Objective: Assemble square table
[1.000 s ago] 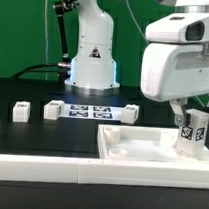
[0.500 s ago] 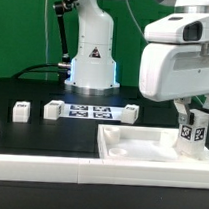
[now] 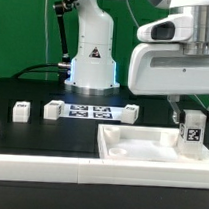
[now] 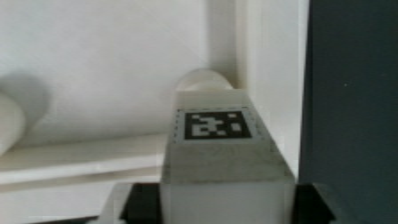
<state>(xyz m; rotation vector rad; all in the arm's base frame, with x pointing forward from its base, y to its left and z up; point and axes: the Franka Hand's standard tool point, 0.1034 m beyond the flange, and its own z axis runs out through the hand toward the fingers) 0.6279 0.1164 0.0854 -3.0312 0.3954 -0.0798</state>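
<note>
A two-finger gripper (image 3: 193, 122) under a bulky white robot wrist hangs at the exterior view's right; its fingers are closed on one small white block leg (image 3: 192, 138), held upright. The leg stands inside the white plastic square tabletop with a raised rim (image 3: 125, 144), toward that tabletop's end at the exterior view's right. The wrist view shows the same leg (image 4: 217, 160) clamped between both fingers, with the tabletop (image 4: 107, 150) pale behind it.

No words can be read anywhere. The held leg carries black-and-white square tags (image 4: 215, 123), patterns without letters. The white robot base (image 3: 93, 52) bears one black warning triangle, its symbol too small to make out.

Three more small white tagged legs lie loose on the black table (image 3: 21, 127): one (image 3: 21, 110), a second (image 3: 53, 108), a third (image 3: 127, 113); four legs in all. Between the second and third lies one marker board (image 3: 90, 113) with several tags. One long white border rail (image 3: 48, 174) runs across the front.
</note>
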